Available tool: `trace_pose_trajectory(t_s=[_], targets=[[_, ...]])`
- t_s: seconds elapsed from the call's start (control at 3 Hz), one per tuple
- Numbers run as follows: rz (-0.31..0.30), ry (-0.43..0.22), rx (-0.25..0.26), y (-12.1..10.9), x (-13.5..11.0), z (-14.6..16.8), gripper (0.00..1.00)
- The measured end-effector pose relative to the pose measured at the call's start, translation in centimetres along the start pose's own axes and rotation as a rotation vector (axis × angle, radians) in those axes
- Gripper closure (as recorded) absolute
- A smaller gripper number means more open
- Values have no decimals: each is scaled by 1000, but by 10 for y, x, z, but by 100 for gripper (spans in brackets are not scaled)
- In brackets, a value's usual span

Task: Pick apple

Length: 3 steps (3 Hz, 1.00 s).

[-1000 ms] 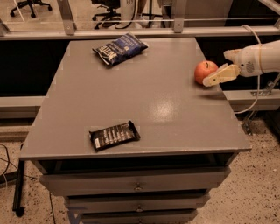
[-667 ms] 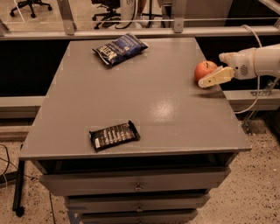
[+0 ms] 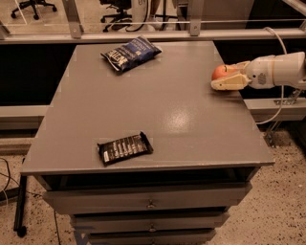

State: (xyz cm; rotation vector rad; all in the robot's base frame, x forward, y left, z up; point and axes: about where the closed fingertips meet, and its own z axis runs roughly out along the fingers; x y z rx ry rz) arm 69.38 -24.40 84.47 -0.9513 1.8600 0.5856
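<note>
At table [image 3: 158, 110] right edge | apple [image 3: 221, 72] between fingers [image 3: 229, 84] | hand [image 3: 224, 76] closing on apple

Dim and warm-toned throughout, lit from overhead. Soft pale glare on the flat grey metal worktop [image 3: 143, 115], just right of its middle. Brightest of all: the cream-white plastic pincer [image 3: 221, 79] at the worktop's right edge, close against the small round orange-red apple [image 3: 222, 72], with a faint dark shadow thrown just beneath. Dull sheen on the crumpled blue snack packet [image 3: 131, 52]. Deep black below the worktop's left and right sides. Paler, better-lit floor [image 3: 48, 14] beyond the far edge.
</note>
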Motion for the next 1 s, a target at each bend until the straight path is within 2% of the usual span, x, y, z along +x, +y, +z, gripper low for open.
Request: trace_pose_trajectory(t_s=[0.33, 0.67, 1.0], targets=[[-14, -51, -26, 16, -17, -4, 64], [-27, -117, -75, 40, -47, -9, 87], [-27, -120, -81, 42, -48, -6, 100]])
